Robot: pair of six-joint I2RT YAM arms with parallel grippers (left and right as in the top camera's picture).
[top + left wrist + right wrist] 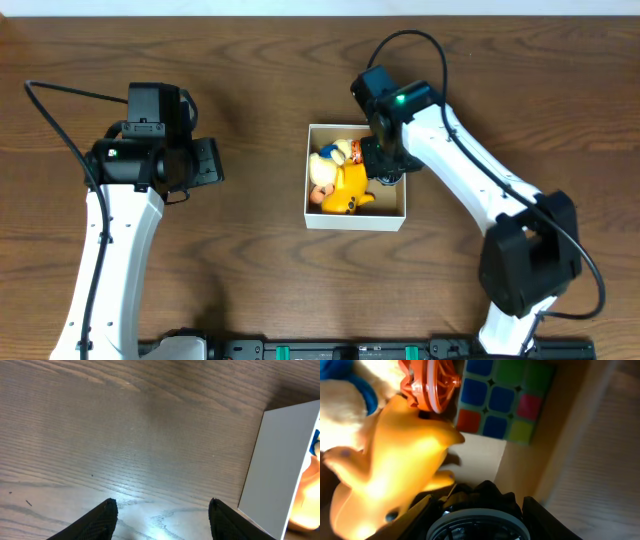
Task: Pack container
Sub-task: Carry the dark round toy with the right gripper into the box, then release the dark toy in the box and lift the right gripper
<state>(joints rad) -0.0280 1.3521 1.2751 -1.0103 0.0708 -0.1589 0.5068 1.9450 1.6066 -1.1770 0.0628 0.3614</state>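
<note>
The container, a square white-walled box with a brown inside, sits at the table's middle. It holds a yellow toy, a cream plush with blue and an orange piece. My right gripper is down inside the box's right part. In the right wrist view my right gripper is shut on a black wheel with a grey rim, beside the yellow toy, an orange wheel and a colour cube. My left gripper is open and empty over the table, left of the box.
In the left wrist view my left gripper hangs above bare wood, with the container's white outer wall to its right. The brown floor of the box shows between the toys. The right arm's base stands at the front right.
</note>
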